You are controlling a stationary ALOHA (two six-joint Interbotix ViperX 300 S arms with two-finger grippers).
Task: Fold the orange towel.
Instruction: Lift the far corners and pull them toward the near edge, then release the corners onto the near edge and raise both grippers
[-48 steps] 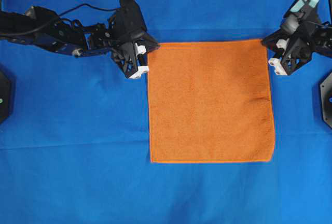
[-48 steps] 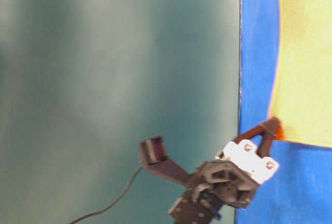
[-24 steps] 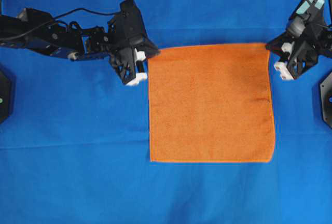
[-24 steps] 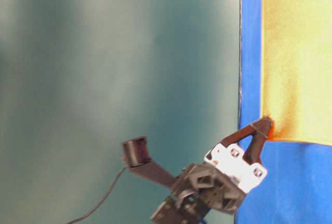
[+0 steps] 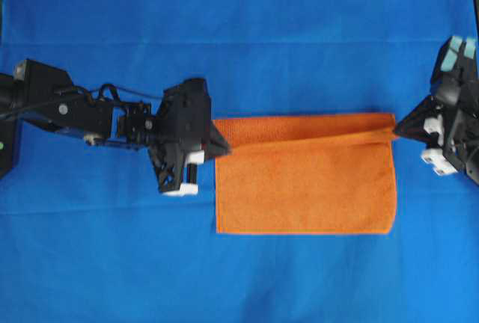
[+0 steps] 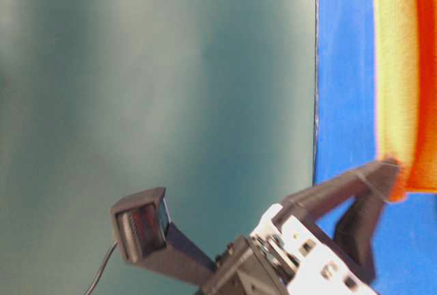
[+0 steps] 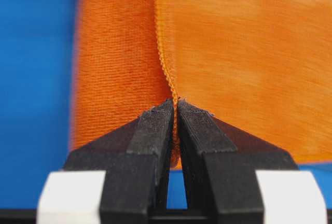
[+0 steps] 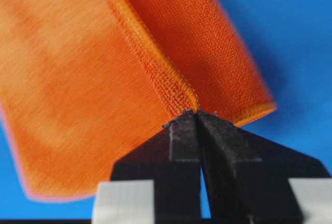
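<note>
Now L fingers (image 7: 175,111) & R fingers (image 8: 194,117) each pinching orange towel (image 5: 314,188) corner.

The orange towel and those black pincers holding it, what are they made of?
The orange towel looks like soft woven terry or microfibre: fine looped texture, matte, with a stitched hem. The left gripper and right gripper look like hard matte black plastic with rough, grainy fingertips, possibly printed.

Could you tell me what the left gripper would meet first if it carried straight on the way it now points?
The orange towel itself: the left gripper is shut on its hem and points across the cloth, with the blue tablecloth under it.
</note>
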